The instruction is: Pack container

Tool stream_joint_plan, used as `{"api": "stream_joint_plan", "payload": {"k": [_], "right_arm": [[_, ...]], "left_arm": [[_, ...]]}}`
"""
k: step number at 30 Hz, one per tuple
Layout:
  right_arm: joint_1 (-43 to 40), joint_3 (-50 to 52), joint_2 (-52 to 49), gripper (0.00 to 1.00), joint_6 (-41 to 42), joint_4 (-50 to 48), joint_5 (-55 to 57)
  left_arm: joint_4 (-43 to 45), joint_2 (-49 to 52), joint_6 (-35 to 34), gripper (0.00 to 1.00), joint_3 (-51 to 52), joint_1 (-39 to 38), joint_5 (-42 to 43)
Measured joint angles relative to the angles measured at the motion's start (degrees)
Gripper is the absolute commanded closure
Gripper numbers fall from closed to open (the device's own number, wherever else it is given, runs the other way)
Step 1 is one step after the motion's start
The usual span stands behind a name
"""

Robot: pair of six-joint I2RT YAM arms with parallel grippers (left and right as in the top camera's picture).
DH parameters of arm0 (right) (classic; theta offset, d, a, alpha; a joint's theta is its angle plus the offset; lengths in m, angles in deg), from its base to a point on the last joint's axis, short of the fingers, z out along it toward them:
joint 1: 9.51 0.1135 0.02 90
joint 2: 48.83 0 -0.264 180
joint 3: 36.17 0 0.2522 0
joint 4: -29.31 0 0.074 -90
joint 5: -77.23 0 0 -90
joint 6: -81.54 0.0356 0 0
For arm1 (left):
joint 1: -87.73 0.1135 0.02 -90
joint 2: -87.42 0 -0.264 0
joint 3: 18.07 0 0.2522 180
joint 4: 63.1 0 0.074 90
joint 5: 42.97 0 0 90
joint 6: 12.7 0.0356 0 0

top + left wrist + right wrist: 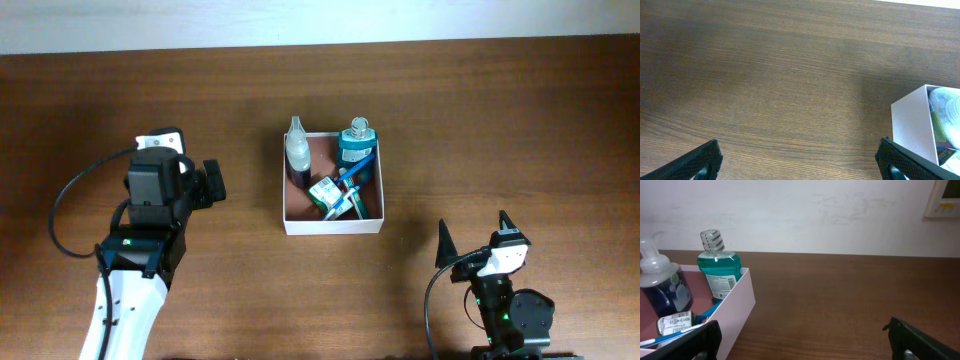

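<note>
The container, a shallow white-walled box with a reddish-brown bottom, sits mid-table. It holds an upright teal bottle, a clear pump bottle, a small green-labelled item and a blue toothbrush. My left gripper is open and empty, left of the box and apart from it. In the left wrist view its jaws hang over bare wood, with the box corner at right. My right gripper is open and empty, right of and nearer than the box. The right wrist view shows the box wall, teal bottle and pump bottle.
The brown wooden table meets a white wall at its far edge. A small white wall panel hangs at the upper right in the right wrist view. A black cable loops out to the left of my left arm.
</note>
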Motion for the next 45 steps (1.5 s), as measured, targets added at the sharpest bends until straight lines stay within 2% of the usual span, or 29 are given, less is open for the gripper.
{"api": "stream_joint_plan", "payload": {"k": [31,36,40,45], "right_arm": [[0.0,0.0,0.0,0.01,-0.3,0.0,0.0],[0.0,0.0,0.0,0.01,-0.3,0.0,0.0],[0.0,0.0,0.0,0.01,-0.3,0.0,0.0],[0.0,0.0,0.0,0.01,-0.3,0.0,0.0]], "left_arm": [[0.0,0.0,0.0,0.01,0.0,0.0,0.0],[-4.8,-0.7,0.0,0.01,0.0,0.0,0.0],[-6.7,-5.5,0.0,0.01,1.3,0.0,-1.4],[-8.2,-16.2,0.0,0.0,4.3,0.0,-3.7]]}}
